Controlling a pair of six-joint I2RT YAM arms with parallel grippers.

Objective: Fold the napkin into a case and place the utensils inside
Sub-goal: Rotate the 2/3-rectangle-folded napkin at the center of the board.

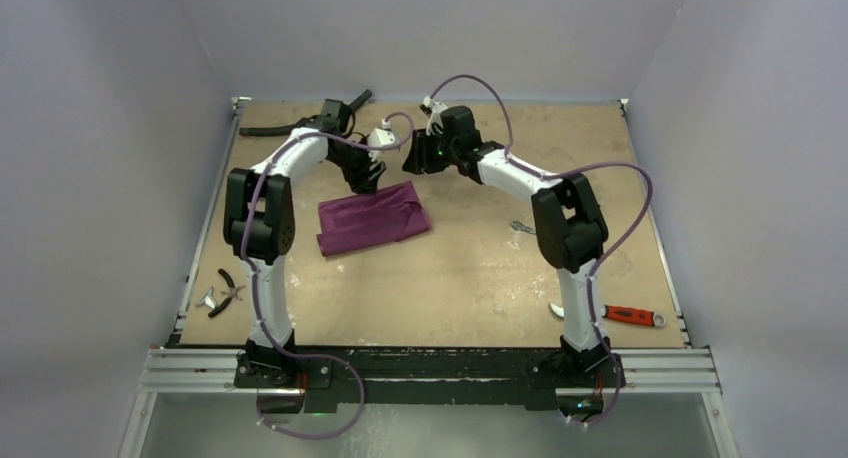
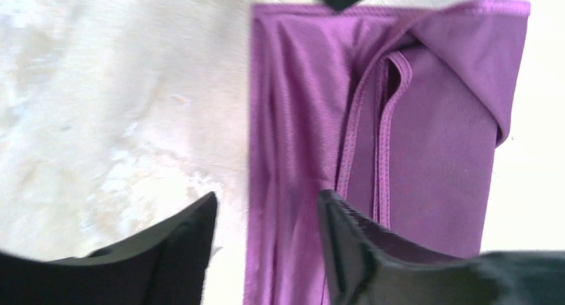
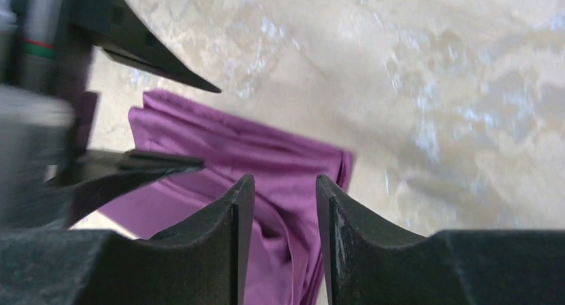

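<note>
Napkin (image 1: 372, 218) folded, flat on table (image 1: 480, 268); left gripper (image 2: 266, 204) jaws apart at its edge; right gripper (image 3: 285, 184) jaws apart, close by.

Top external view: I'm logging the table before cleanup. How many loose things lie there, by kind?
Cloth: 1, purple napkin
Hand tools: 2, red-handled tool, black-handled tool
Hose: 1, black hose
Utensils: 1, silvery fork, too small to be sure
Total: 5
</note>
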